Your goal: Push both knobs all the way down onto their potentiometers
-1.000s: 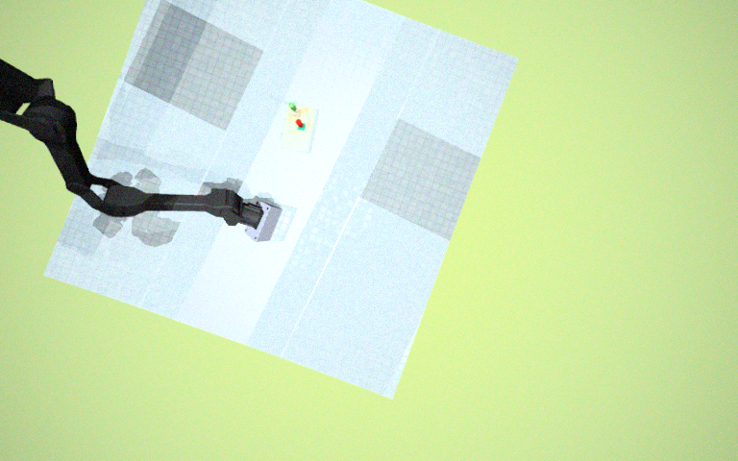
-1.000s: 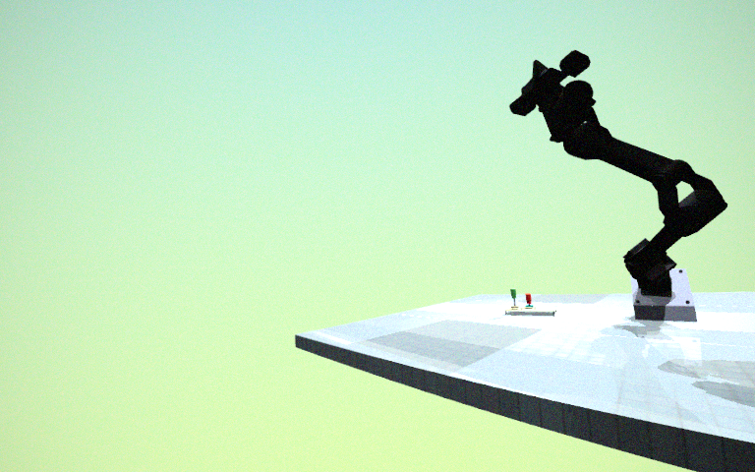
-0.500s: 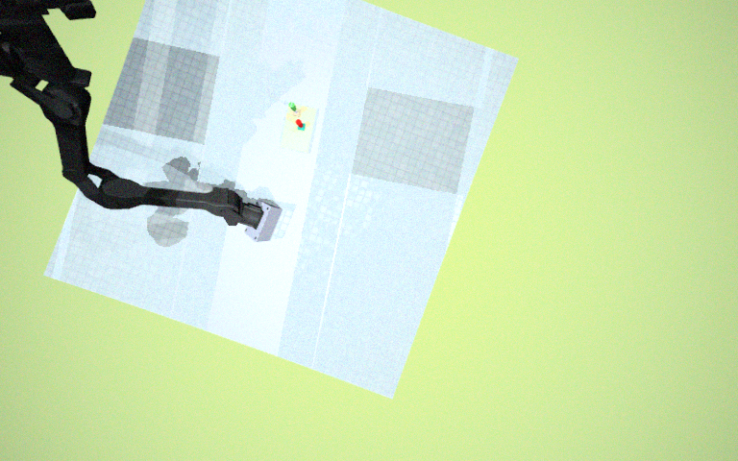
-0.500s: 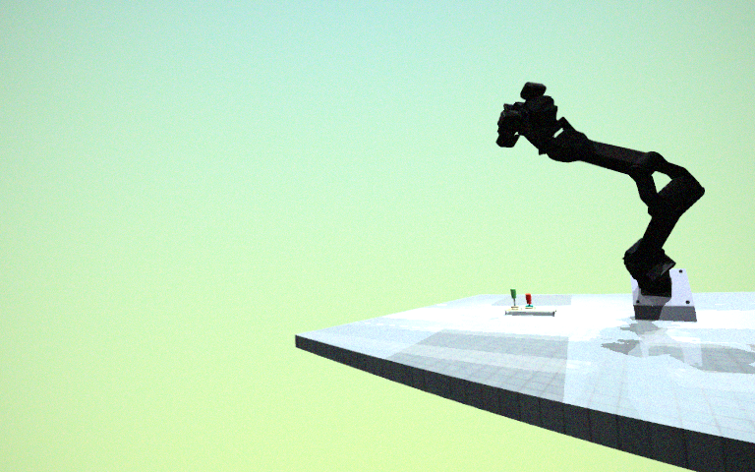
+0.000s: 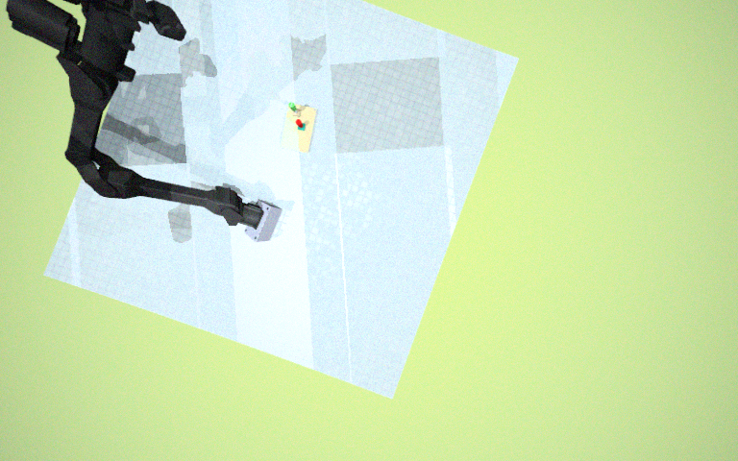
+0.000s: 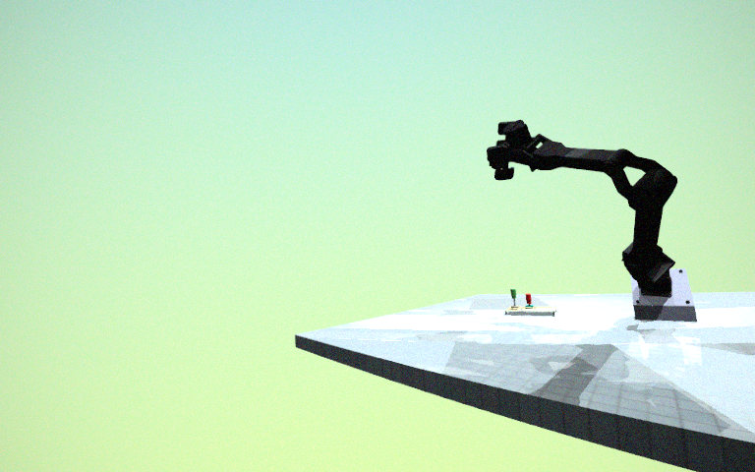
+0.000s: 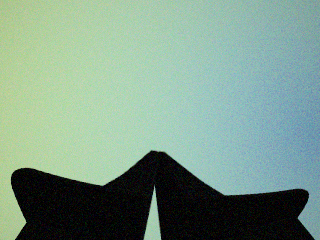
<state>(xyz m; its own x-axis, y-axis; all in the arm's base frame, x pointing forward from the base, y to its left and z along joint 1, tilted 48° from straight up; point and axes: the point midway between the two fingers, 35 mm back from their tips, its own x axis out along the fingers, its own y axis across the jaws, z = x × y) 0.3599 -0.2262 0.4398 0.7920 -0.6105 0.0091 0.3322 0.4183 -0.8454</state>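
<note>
Fingers are pressed together at their tips with nothing between them; in the wrist view they meet in a dark peak against plain sky-like background, with only a thin wedge of light lower down. Seen from the side, the gripper (image 6: 502, 166) hangs high in the air at the end of the outstretched arm (image 6: 590, 158), touching nothing.

Far below it, the circuit board (image 6: 530, 311) stands on the pale surface (image 6: 423, 344), well apart from the fingers and a little to the right of directly beneath them in that view. Two knobs rise from the board: a green knob (image 6: 513, 293), standing taller, and a red knob (image 6: 528, 298) just beside it, lower.

From above, the board (image 5: 298, 135) is a small tan rectangle with the green knob (image 5: 292, 106) at one end and the red knob (image 5: 298, 123) nearer its middle. The arm's base (image 5: 263, 220) sits on the surface, apart from the board.
</note>
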